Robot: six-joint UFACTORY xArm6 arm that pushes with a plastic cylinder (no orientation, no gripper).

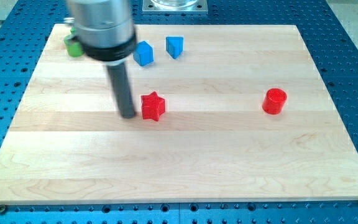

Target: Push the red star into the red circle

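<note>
Bare tool tip point(128, 116), holding nothing, just left of red star point(153, 106). Probably light, rigid, prone to spinning: best pushed squarely at left-side centre toward red circle point(275, 101), far right on worktop point(229, 162).

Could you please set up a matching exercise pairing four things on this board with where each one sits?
Things:
1. red star
2. red circle
3. green block
4. my tip

Places:
A. top left corner of the board, partly hidden behind the arm
B. toward the view's right, alone
C. just left of the red star, close beside it
D. near the board's middle, below the two blue blocks

Pairs: 1-D, 2-B, 3-A, 4-C
</note>
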